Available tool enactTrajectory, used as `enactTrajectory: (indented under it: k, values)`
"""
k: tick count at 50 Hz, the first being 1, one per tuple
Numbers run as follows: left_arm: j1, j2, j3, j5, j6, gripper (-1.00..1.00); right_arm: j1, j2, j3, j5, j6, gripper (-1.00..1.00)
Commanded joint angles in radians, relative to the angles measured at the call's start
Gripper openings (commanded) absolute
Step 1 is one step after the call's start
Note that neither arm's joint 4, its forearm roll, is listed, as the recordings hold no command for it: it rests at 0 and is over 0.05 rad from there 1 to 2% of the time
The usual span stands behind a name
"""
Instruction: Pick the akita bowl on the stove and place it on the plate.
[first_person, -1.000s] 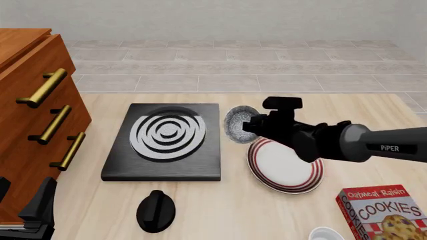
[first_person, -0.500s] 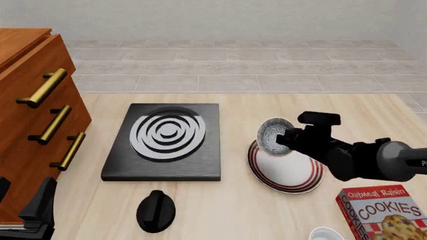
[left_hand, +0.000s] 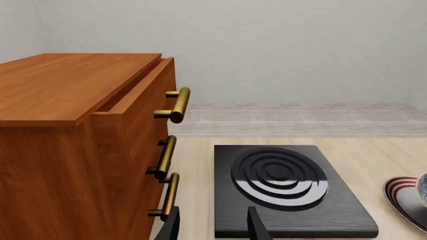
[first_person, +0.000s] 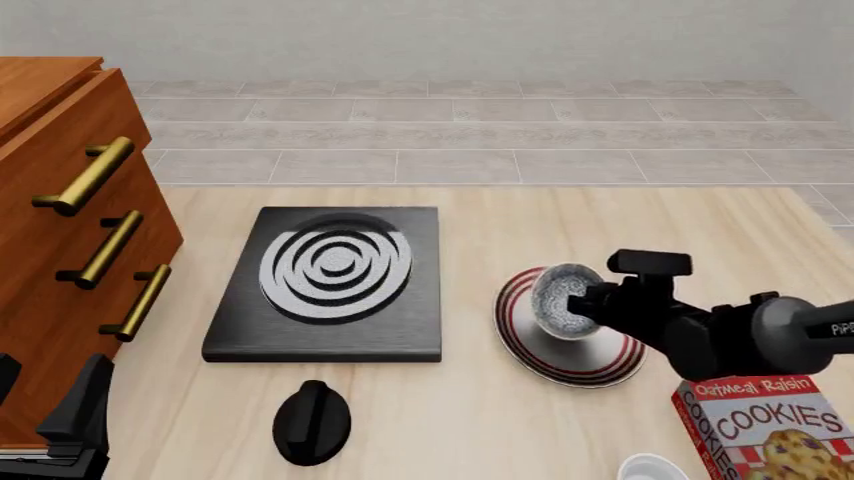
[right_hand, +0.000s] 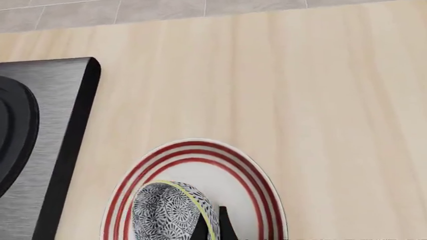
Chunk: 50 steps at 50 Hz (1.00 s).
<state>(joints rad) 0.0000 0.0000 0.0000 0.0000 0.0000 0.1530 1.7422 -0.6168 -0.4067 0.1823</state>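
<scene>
A: Where is the bowl (first_person: 566, 298) now?

B: Over the plate (first_person: 603, 356), off the stove (first_person: 331, 283). The right hand (first_person: 587, 299) is clamped on its rim, and the bowl looks tipped toward the stove side.

A: So how should it go down?

B: I'd level it first, lower it until its base meets the plate's white middle, and only then let go. Releasing it while tilted could set it rolling.

A: The left hand (left_hand: 213, 227)?

B: Parked near the drawers (left_hand: 80, 150), fingers apart, holding nothing.
</scene>
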Motion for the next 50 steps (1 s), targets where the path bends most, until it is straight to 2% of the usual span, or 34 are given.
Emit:
enactTrajectory:
  k: [1,10,24,25,26,28,33,40,42,50]
  values:
    - [0.000,0.000,0.000,0.000,0.000,1.00,0.016,0.030,0.018,-0.022,-0.009,-1.00]
    - [0.000,0.000,0.000,0.000,0.000,1.00,0.015,0.064,0.023,-0.053,-0.006,-1.00]
    - [0.000,0.000,0.000,0.000,0.000,1.00,0.012,0.053,0.029,-0.051,-0.011,-1.00]
    - [0.000,0.000,0.000,0.000,0.000,1.00,0.008,0.048,0.028,-0.049,-0.012,1.00]
    - [0.000,0.000,0.000,0.000,0.000,1.00,0.007,0.048,0.028,-0.049,-0.012,1.00]
    - [0.000,0.000,0.000,0.000,0.000,1.00,0.009,0.027,0.038,-0.063,0.027,1.00]
    - [0.000,0.000,0.000,0.000,0.000,1.00,0.003,0.004,0.041,-0.045,0.008,1.00]
    - [0.000,0.000,0.000,0.000,0.000,1.00,-0.003,-0.042,0.047,-0.026,0.007,1.00]
    - [0.000,0.000,0.000,0.000,0.000,1.00,0.006,-0.064,0.057,-0.032,0.029,1.00]
    - [0.000,0.000,0.000,0.000,0.000,1.00,-0.011,-0.128,0.057,-0.001,0.023,1.00]
